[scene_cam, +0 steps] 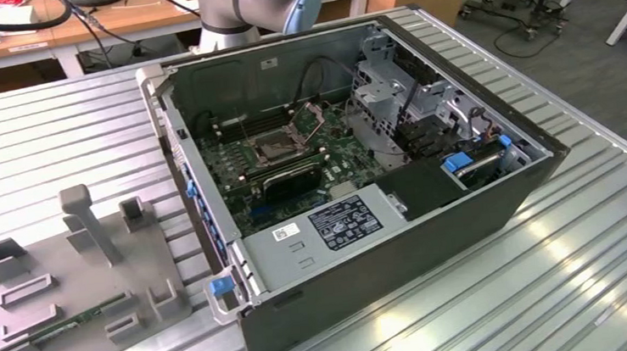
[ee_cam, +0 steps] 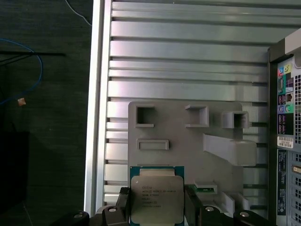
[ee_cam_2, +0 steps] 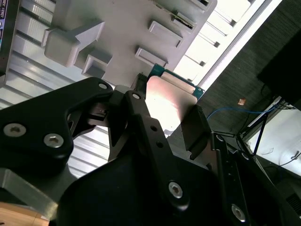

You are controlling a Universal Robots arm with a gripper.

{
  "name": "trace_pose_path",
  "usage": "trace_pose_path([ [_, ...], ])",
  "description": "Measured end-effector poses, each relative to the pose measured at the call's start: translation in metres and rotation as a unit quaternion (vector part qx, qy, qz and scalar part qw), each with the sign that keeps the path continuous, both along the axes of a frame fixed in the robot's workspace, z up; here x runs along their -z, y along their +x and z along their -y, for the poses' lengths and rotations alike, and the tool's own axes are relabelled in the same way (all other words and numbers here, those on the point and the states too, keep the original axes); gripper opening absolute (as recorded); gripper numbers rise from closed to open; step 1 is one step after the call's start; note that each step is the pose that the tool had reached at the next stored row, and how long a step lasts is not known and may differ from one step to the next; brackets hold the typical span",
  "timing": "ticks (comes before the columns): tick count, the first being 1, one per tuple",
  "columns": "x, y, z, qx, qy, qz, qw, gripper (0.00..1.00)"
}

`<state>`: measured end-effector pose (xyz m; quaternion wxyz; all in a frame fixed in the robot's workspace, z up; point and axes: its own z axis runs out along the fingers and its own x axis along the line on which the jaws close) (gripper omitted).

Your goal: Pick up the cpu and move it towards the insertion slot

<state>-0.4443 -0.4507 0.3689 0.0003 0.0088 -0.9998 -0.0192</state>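
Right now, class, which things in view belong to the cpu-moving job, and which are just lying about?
Belongs to the job: cpu, held in the gripper; insertion slot on the motherboard.
Lying about: memory stick on the grey holder tray; power supply.

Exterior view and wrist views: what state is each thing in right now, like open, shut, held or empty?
end effector: shut on the cpu.
cpu: gripped at two opposite edges, silver top facing the first wrist view.
insertion slot: uncovered, no chip in it.
computer case: on its side, panel off, insides exposed.
memory stick: lying on the grey tray.
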Motion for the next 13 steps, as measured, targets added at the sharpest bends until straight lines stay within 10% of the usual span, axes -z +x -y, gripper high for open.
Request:
trace_pose_path([
  [13, -0.0128, 0.0, 0.0, 0.0, 0.0001, 0.0001, 1.0, 0.54],
])
